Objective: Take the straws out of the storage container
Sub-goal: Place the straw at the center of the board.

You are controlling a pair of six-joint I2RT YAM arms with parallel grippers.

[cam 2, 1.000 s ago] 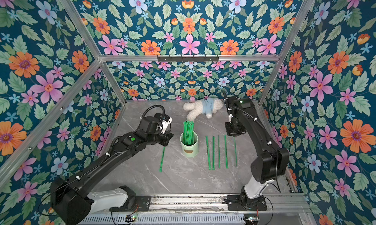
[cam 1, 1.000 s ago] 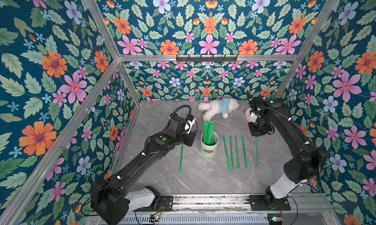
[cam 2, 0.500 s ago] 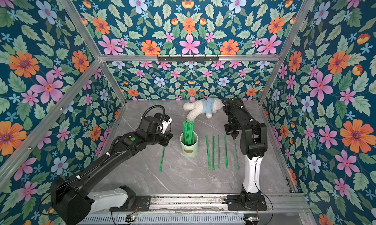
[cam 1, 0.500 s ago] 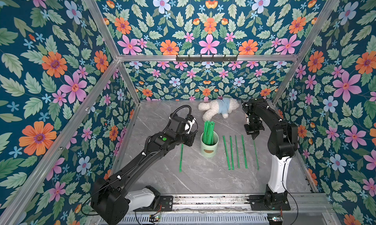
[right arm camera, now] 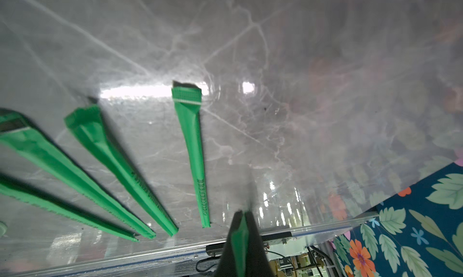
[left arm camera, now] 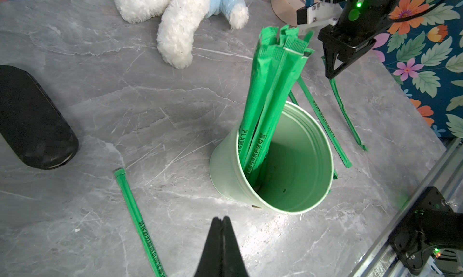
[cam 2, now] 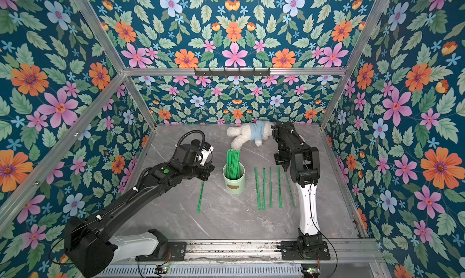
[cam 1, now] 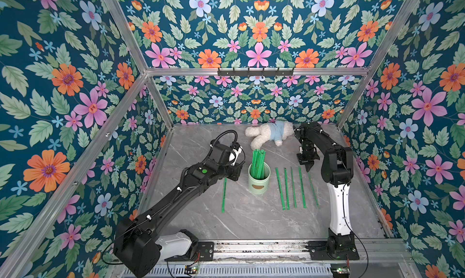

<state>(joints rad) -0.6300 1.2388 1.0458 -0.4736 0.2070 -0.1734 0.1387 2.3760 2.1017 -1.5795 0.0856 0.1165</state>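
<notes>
The storage container is a pale mint cup standing mid-table. A bunch of green straws stands upright in it. Several more straws lie in a row to its right, and one straw lies to its left. My right gripper is shut on the far end of the rightmost straw, whose other end slants down to the table. Left of the cup and above the table, my left gripper is shut with nothing in it.
A white plush toy lies at the back. A beige clock stands behind the right arm. A black oval case lies left of the cup, under the left arm. Patterned walls enclose the table; a metal rail runs along the front.
The right arm's elbow swung in from the right wall toward the middle. Its gripper dropped well down toward the table with the straw still in it. The left arm has not moved.
</notes>
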